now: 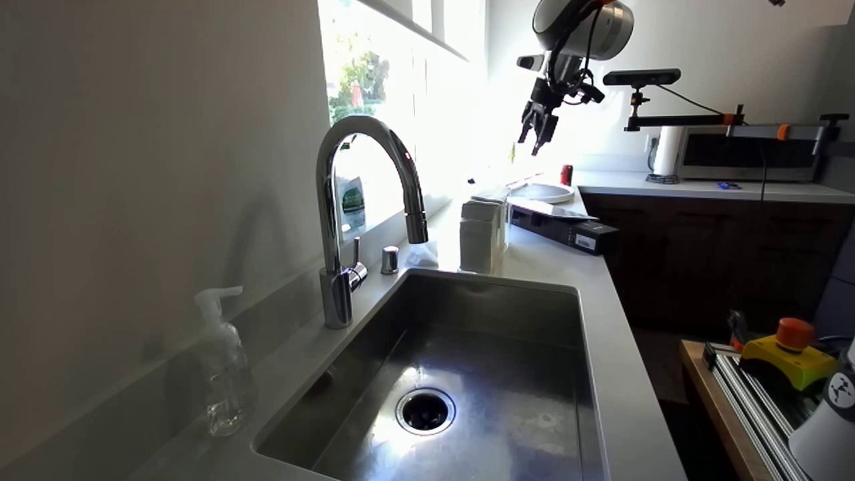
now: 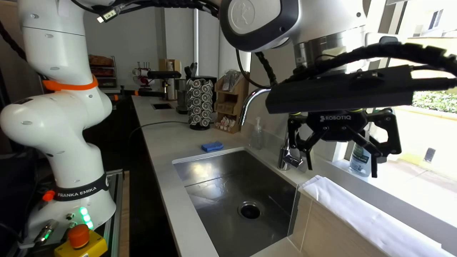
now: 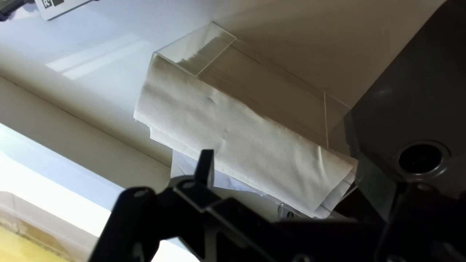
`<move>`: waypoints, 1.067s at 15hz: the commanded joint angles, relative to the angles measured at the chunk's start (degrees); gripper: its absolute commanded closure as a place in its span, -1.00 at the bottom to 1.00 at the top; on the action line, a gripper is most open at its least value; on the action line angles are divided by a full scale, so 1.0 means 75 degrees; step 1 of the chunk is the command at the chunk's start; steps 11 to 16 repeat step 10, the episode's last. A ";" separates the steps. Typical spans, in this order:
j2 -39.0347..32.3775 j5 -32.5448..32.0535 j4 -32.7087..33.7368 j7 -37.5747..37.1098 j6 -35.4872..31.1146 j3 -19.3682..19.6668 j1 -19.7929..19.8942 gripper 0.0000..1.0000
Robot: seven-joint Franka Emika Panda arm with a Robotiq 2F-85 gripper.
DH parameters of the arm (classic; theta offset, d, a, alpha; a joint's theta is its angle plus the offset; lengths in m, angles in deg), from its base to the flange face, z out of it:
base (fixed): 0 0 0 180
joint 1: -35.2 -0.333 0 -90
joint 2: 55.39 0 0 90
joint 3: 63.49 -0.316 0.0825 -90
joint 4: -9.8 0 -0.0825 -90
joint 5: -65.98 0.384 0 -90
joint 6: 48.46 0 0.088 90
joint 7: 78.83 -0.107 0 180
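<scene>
In an exterior view, our gripper [image 1: 530, 145] hangs high, empty. In an exterior view, it's spread wide above white towels [image 2: 364, 215]. In the wrist view, they poke from a clear box [image 3: 199, 47] by the sink [image 3: 409, 103]. We guess this is the reaching step; next calls for going lower.

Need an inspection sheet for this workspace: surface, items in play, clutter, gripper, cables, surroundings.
Surface: pale counter around a metal sink.
Nearest things: folded white towels in a clear holder, beside the sink.
Clutter: black box, red can and blue item on the counter.
Gripper: open, raised above the counter, nothing between its fingers.
Cables: black sleeve at the wrist; thin cable on the counter.
Surroundings: faucet, bright window, emergency stop by the robot base.
</scene>
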State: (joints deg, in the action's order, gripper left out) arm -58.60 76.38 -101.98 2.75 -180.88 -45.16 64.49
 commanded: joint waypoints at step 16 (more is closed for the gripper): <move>-0.0108 0.0205 0.0099 -0.1637 0.0049 0.0214 -0.0341 -1.00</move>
